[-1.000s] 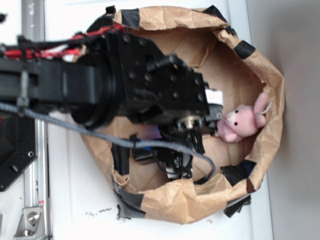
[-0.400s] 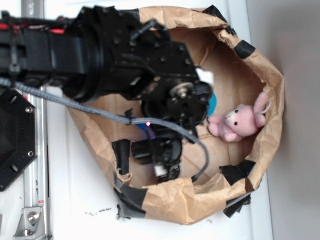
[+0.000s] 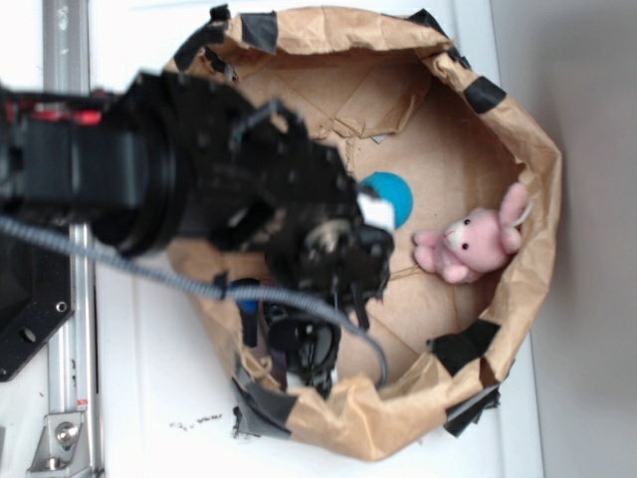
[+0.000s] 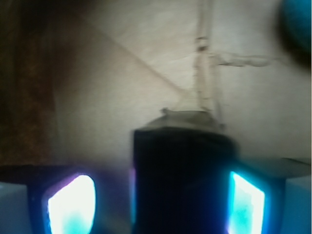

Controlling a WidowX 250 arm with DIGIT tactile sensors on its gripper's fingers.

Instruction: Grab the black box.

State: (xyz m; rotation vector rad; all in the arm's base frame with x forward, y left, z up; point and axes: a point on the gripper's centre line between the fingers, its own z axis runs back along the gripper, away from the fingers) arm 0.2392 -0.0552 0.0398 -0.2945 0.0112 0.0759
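The black box fills the lower middle of the wrist view, standing on the brown paper floor between my two glowing fingers. My gripper straddles it. The right finger lies against the box's side, while a strip of floor shows between the box and the left finger. In the exterior view my gripper reaches down into the lower left of the paper bag, and the arm hides most of the box there.
A blue ball and a pink plush bunny lie inside the bag, right of the gripper. The ball shows at the wrist view's top right. Black tape patches dot the bag rim. A black hexagonal plate sits left.
The arm has swung left toward the bag's lower left wall, uncovering the blue ball. The bag's left side has shifted, and the gripper is still at about the same height.
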